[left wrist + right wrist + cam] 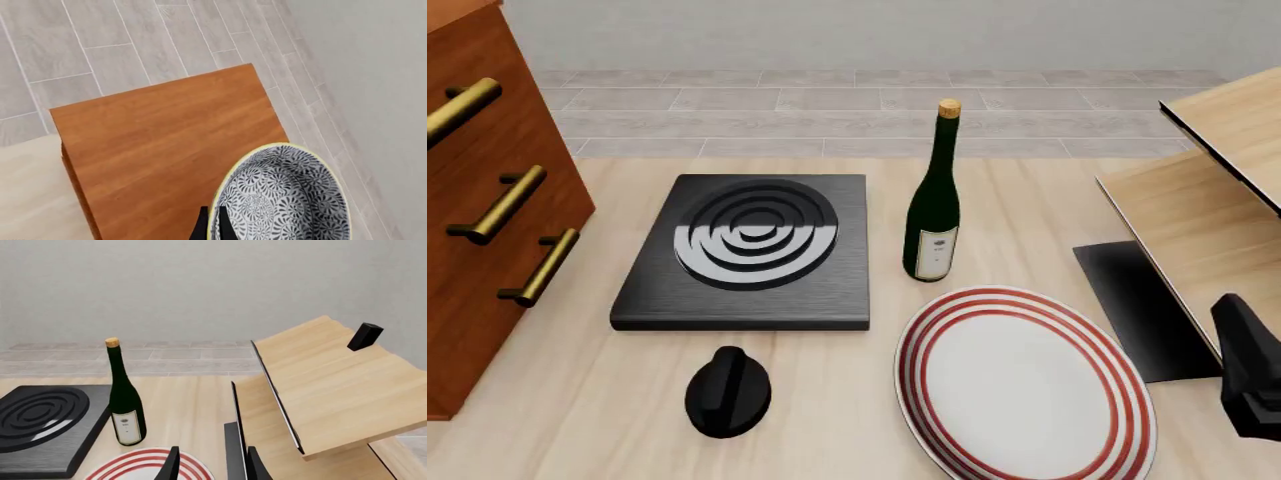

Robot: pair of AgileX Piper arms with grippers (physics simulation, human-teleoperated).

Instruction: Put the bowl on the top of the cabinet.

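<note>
In the left wrist view my left gripper [212, 228] is shut on the rim of the bowl [283, 195], one dark finger on each side. The bowl is deep, with a black-and-white floral pattern and a pale rim. It hangs over the flat reddish-brown top of the cabinet [160, 145], near one edge; I cannot tell whether it touches. In the front view the cabinet [481, 250] stands at the far left with brass bar handles; the bowl and left gripper are out of that view. My right gripper [212, 467] is open and empty, low at the right.
A black hob [747, 250] lies mid-table with a black knob-like object [727, 392] in front of it. A green wine bottle [934, 200] stands beside a white red-ringed plate [1021, 385]. A pale wooden shelf unit [1214, 210] with a small black block [365, 336] stands at the right.
</note>
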